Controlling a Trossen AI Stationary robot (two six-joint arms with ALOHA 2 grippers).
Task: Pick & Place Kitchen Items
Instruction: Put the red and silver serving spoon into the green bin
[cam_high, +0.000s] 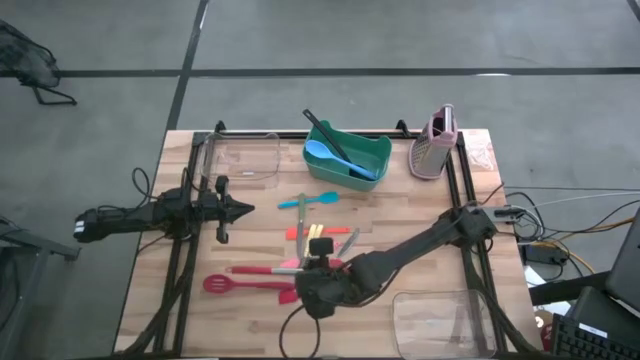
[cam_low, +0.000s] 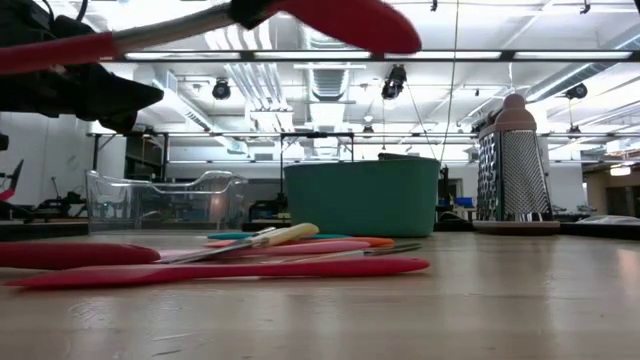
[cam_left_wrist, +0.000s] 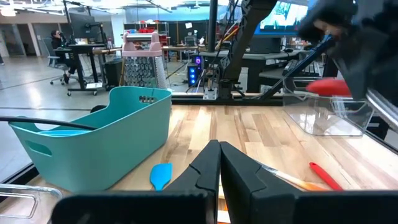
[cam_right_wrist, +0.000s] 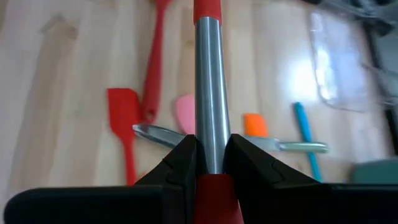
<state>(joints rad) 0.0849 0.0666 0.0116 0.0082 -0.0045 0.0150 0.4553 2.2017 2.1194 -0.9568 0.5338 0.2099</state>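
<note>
Gripping a red utensil (cam_right_wrist: 210, 93) by its steel shaft, the right gripper (cam_high: 320, 268) holds it clear above the wooden table (cam_high: 400, 205), over the scattered utensils. Its long axis runs nearly level in the low view; the head is cut off in the wrist view. The left gripper (cam_left_wrist: 219, 163) waits shut and empty near the clear tub (cam_high: 245, 155).

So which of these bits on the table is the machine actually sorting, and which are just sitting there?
Job:
- red, steel-shafted utensil, clamped in the right end effector
- red slotted spoon
- teal-handled spatula
- teal plastic bin

Lying about:
- pink-grey upright grater
- clear plastic tub
- left end effector, idle
</note>
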